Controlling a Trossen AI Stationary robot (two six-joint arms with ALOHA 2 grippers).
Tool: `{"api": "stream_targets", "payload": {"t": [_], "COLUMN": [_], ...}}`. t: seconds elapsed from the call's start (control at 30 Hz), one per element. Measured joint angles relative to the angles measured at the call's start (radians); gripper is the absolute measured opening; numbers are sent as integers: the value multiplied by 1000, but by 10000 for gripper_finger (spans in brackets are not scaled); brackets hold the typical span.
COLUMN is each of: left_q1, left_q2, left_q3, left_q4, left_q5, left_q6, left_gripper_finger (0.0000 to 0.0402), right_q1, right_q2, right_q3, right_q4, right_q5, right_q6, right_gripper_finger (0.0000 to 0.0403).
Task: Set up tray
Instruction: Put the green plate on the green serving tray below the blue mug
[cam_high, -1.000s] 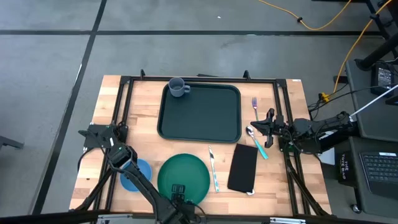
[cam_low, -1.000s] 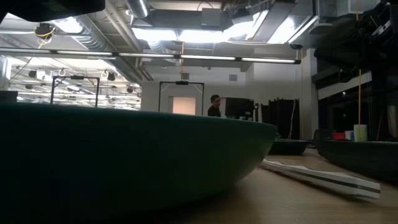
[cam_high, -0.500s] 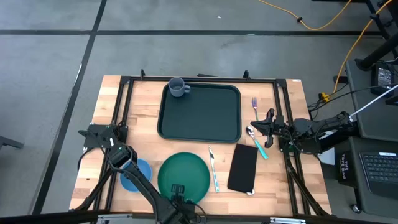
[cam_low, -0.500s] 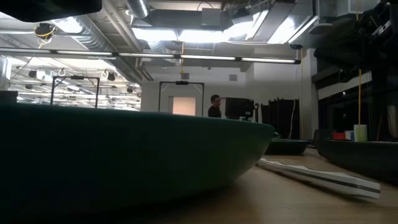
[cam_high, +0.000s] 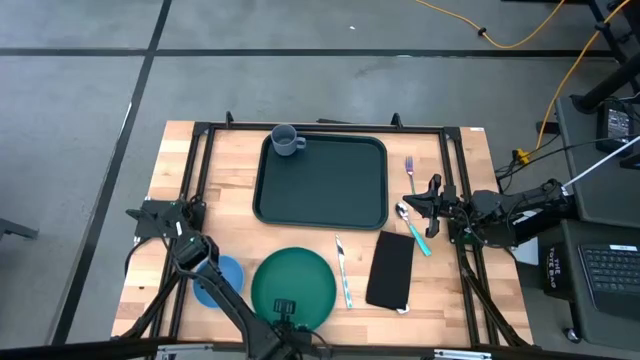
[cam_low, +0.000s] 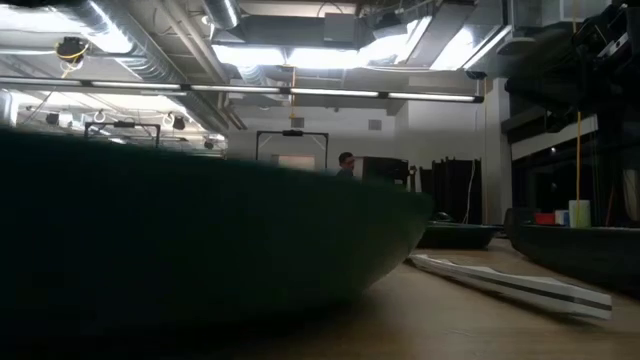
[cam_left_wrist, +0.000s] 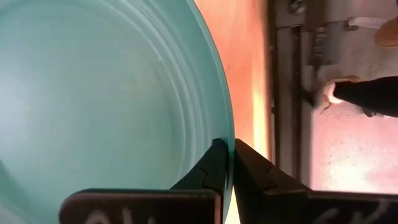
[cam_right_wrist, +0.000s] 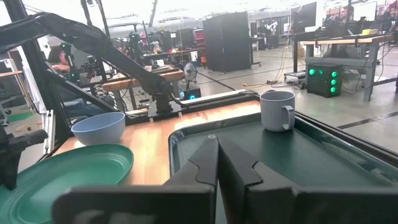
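The dark green tray (cam_high: 320, 182) lies at the table's far middle, with a grey cup (cam_high: 287, 140) standing in its far left corner. A round green plate (cam_high: 293, 285) sits near the front edge and fills the low view (cam_low: 200, 240). My left gripper (cam_high: 286, 308) points down at the plate's near edge and is shut on its rim. My right gripper (cam_high: 418, 197) hovers shut at the table's right side, level, facing the tray (cam_right_wrist: 311, 162), and holds nothing. My left gripper pinches the plate's rim (cam_left_wrist: 229, 134) at its near edge between the two fingers, one finger on the plate's inner side and one on the outer. The fingers come from above, pointing down. The plate's underside still meets the table (cam_low: 330, 300).
A blue bowl (cam_high: 218, 280) stands left of the plate. A knife (cam_high: 343, 272) and a black napkin (cam_high: 390, 268) lie to the plate's right. A fork (cam_high: 410, 168) and a spoon (cam_high: 412, 225) lie by my right gripper. A black frame (cam_high: 200, 150) borders the table.
My left gripper has shut on the plate's near rim without moving away. In the low view the plate's near edge now stands higher than before.
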Motion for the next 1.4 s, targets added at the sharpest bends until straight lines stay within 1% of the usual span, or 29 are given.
{"api": "stream_targets", "payload": {"t": [0.1, 0.33, 0.5, 0.77, 0.97, 1.13, 1.4], "left_q1": [-5, -18, -22, -13, 5, 20, 59], "left_q2": [0, 1, -1, -45, -64, -66, -66], "left_q3": [41, 168, 235, 231, 231, 232, 232], "left_q4": [-46, -191, -256, -315, -349, -362, -362], "left_q5": [-11, -84, -125, -169, -174, -166, -148], "left_q6": [0, 0, 0, 19, 26, 92, 247], "left_gripper_finger": [3, 2, 2, 2, 2, 2, 2], "right_q1": [0, 0, 0, 0, 0, 0, 0], "right_q2": [0, 0, 0, 0, 0, 0, 0], "right_q3": [0, 0, 0, 0, 0, 0, 0], "right_q4": [0, 0, 0, 0, 0, 0, 0], "right_q5": [0, 0, 0, 0, 0, 0, 0], "right_q6": [0, 0, 0, 0, 0, 0, 0], "right_gripper_finger": [10, 10, 10, 10, 10, 10, 10]}}
